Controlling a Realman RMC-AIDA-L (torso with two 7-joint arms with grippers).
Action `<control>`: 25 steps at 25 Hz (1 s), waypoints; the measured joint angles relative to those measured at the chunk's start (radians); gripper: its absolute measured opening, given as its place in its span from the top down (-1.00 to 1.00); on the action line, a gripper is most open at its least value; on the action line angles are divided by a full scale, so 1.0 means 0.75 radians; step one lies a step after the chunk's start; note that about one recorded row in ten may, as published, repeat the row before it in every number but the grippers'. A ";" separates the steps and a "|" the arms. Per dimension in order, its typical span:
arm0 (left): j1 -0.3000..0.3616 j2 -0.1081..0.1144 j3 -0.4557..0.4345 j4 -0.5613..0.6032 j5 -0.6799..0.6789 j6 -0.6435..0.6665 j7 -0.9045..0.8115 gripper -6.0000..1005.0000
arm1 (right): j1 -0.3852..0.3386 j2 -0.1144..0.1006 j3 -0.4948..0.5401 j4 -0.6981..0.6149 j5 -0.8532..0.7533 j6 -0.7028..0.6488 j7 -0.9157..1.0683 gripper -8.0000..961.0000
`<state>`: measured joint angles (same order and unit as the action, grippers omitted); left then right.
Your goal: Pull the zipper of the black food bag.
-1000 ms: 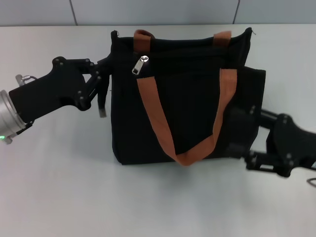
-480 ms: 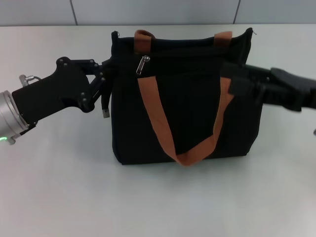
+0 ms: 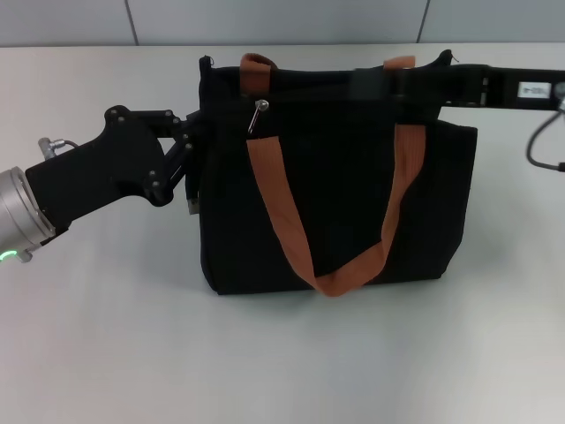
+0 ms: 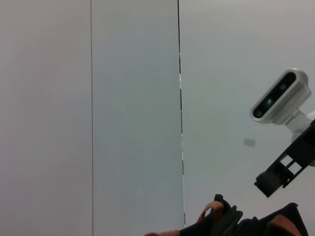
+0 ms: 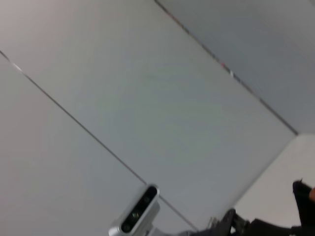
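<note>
The black food bag (image 3: 335,194) stands upright on the white table (image 3: 106,336), with orange-brown strap handles (image 3: 281,212) hanging down its front. The silver zipper (image 3: 258,116) pull hangs at the top edge, near the bag's left end. My left gripper (image 3: 188,159) is pressed against the bag's left side edge. My right arm reaches in from the right along the bag's top edge, and the right gripper (image 3: 366,85) sits over the top between the two handle ends, well right of the zipper pull. A bit of the bag's top (image 4: 231,223) shows in the left wrist view.
A grey wall panel (image 3: 265,22) runs behind the table's far edge. A cable (image 3: 540,141) loops beside the right arm at the far right. Both wrist views show mostly wall and the other arm's camera (image 4: 280,96).
My right arm has swung up from low beside the bag's right side to lie across its top edge, reaching leftward. My left gripper has closed in onto the bag's left edge.
</note>
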<state>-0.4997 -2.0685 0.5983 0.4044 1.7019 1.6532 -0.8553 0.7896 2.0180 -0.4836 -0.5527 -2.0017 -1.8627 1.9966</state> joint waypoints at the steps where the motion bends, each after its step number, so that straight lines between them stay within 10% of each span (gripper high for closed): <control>1: 0.000 0.000 0.000 -0.001 0.000 -0.001 0.000 0.93 | 0.000 0.000 0.000 0.000 0.000 0.000 0.000 -0.45; 19: -0.010 0.000 -0.007 -0.001 0.001 -0.059 -0.008 0.93 | 0.082 0.031 -0.170 0.013 -0.002 0.225 0.417 -0.40; 25: -0.008 -0.001 -0.001 -0.001 0.001 -0.059 -0.011 0.93 | 0.103 0.051 -0.178 0.019 -0.005 0.270 0.450 0.07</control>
<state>-0.5058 -2.0693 0.5973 0.4034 1.7028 1.6087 -0.8637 0.8666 2.0561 -0.6174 -0.5386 -2.0054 -1.6600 2.3338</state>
